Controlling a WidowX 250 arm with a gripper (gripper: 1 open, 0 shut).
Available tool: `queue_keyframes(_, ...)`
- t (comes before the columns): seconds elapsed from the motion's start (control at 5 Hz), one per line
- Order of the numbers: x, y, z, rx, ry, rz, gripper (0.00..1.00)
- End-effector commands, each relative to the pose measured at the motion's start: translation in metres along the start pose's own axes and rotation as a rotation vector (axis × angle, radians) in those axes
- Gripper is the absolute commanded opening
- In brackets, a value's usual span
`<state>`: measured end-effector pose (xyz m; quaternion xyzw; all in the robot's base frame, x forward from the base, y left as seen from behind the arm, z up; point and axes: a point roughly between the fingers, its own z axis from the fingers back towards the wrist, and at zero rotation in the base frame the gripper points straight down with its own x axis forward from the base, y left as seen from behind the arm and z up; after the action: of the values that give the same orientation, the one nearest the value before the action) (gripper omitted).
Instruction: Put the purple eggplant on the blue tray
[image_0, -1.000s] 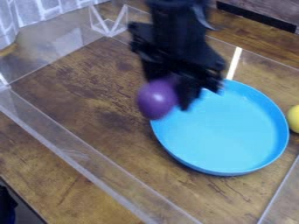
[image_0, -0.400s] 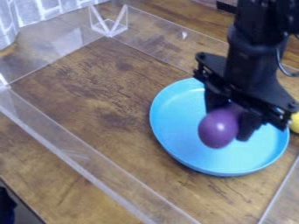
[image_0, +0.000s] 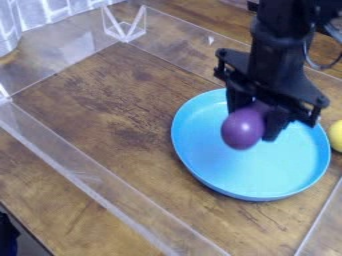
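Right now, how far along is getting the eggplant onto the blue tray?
Pickup looks done: the fingers hold the purple eggplant. In hand: it hangs over the blue tray, near its middle. Whether it already touches the tray, I can't tell. Left: lower if needed, release, and withdraw.

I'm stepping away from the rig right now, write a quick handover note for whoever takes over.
Gripper: fingers closed around the purple eggplant, pointing steeply down.
Eggplant: held over the middle of the blue tray; whether it already touches the tray surface cannot be told from this view.
Tray: on the wooden table, nothing else in it. A yellow fruit lies on the table just off its right rim.
Done: eggplant picked up and carried over the tray.
Left: lower it if needed, open the fingers, lift the arm clear.
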<state>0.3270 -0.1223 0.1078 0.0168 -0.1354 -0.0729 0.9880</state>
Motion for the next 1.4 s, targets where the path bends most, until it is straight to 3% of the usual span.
queue_keyframes(0.0, 0.016, 0.007, 0.026, -0.004, -0.062, 0.023, 0.0)
queue_keyframes(0.6, 0.006, 0.023, 0.017, 0.009, -0.05, 0.02, 0.0)
queue_keyframes(1.0, 0.009, 0.001, 0.032, 0.01, -0.066, 0.0, 0.0)
queue_keyframes(1.2, 0.006, -0.01, 0.029, -0.018, -0.069, -0.089, 0.0)
